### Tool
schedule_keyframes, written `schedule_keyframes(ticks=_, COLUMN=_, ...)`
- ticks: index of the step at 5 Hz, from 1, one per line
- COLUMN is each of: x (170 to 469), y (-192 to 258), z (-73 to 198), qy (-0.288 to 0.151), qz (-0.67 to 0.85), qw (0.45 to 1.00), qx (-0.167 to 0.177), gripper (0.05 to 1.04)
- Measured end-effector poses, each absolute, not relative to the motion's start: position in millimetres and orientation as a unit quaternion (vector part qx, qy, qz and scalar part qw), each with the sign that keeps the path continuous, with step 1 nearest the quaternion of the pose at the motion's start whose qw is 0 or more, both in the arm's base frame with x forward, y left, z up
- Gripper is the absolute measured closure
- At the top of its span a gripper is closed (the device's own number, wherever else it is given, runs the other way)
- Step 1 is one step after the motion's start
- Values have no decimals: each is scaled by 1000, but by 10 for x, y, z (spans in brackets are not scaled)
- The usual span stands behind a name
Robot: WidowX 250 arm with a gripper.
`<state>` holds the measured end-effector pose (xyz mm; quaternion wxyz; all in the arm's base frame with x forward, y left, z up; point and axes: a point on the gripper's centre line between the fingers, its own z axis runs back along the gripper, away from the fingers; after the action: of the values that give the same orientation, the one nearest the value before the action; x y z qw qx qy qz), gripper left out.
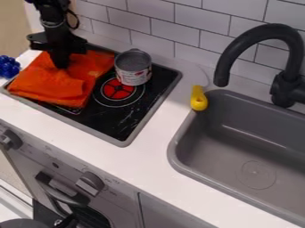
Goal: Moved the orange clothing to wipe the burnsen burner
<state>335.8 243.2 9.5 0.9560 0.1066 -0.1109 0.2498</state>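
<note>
White wall tiles (pixel 149 26) with dark joints run across the top of the frame, above a white counter (pixel 161 151) that holds a black stovetop with a grey rim (pixel 122 140). At the upper left we see the black two-finger gripper (pixel 60 63) pointing down into the rumpled orange cloth (pixel 47 84); it touches the fabric, but we cannot tell whether it is open, closed or pinching a fold. The cloth covers the left part of the stovetop, its right edge close beside the round red burner with white rings (pixel 118 89). We judge the task to be partway along: the cloth is on the stove, perhaps over another burner, while the red one lies exposed. Whether any wiping is done we cannot say; if the red burner is the target, a pass over it remains. As for writing, the open grey metal can (pixel 133 71) behind that burner bears a pale label with red and dark marks, too small for us to make out.
</note>
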Motion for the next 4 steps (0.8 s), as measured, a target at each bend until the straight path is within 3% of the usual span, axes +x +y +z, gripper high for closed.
schedule_keyframes(ticks=2, x=3375, y=2403, z=110, qy=-113, qz=253, qw=957, qx=90, gripper=1031)
schedule_keyframes(ticks=4, x=3352, y=2373, z=256, qy=-148, qz=276, qw=947, qx=71, gripper=1031)
